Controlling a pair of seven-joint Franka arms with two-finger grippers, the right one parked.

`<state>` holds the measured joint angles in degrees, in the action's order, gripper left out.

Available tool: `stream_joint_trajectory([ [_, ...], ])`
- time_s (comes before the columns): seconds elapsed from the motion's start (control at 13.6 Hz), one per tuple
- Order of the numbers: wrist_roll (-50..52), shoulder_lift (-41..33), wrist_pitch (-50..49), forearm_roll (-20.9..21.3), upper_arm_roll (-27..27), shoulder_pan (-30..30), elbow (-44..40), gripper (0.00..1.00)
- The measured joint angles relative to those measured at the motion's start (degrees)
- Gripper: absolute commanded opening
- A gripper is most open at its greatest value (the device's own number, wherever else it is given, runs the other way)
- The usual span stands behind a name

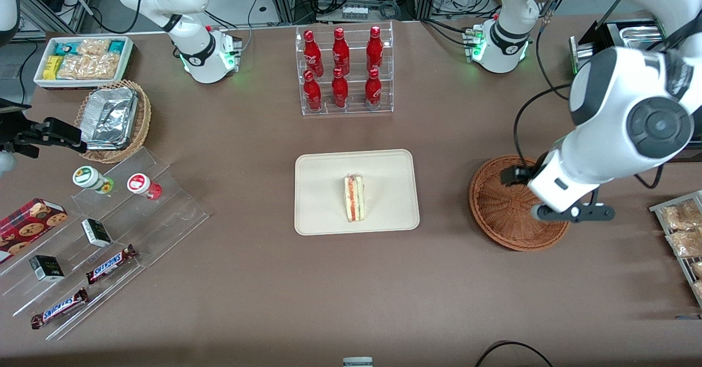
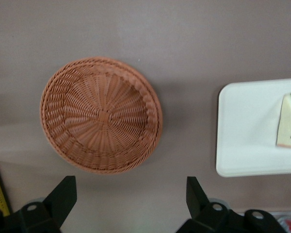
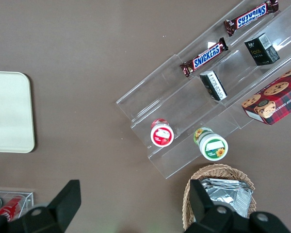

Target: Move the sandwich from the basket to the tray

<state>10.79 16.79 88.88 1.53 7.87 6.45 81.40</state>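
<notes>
The pincer (image 2: 131, 201) on the working arm hangs high above the table near the basket (image 1: 507, 213), its two black fingers (image 2: 63, 196) spread wide apart with nothing between them. In the front view the arm's white body covers part of the basket's rim. The basket is a round, shallow, reddish-brown wicker bowl, and the wrist view looks straight down into it: its woven floor is bare, with no food inside. The sandwich (image 1: 354, 198) lies on the tray (image 1: 318, 191), a flat cream rectangle with rounded corners in the middle of the table, well apart from the basket. It sits roughly at the tray's centre, clear of the rim on every side. Judging from this, the transfer looks done: the sandwich is out of the basket and resting on the tray, and nothing seems left except for the arm to draw clear. The sandwich is a small wedge, its striped cut edge of red-orange and green filling facing upward. Its long axis runs from the front camera toward the rack of red bottles (image 1: 343, 71), with the wider end nearer the rack.
</notes>
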Motion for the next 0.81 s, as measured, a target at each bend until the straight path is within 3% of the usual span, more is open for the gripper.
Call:
stream_joint_trajectory([
  [0.37,-4.3,-11.7,-5.7,-1.0,-1.1,-2.8,8.9,1.00],
  [0.81,-4.4,-17.3,-13.6,-1.1,-1.4,-3.6,9.0,1.00],
])
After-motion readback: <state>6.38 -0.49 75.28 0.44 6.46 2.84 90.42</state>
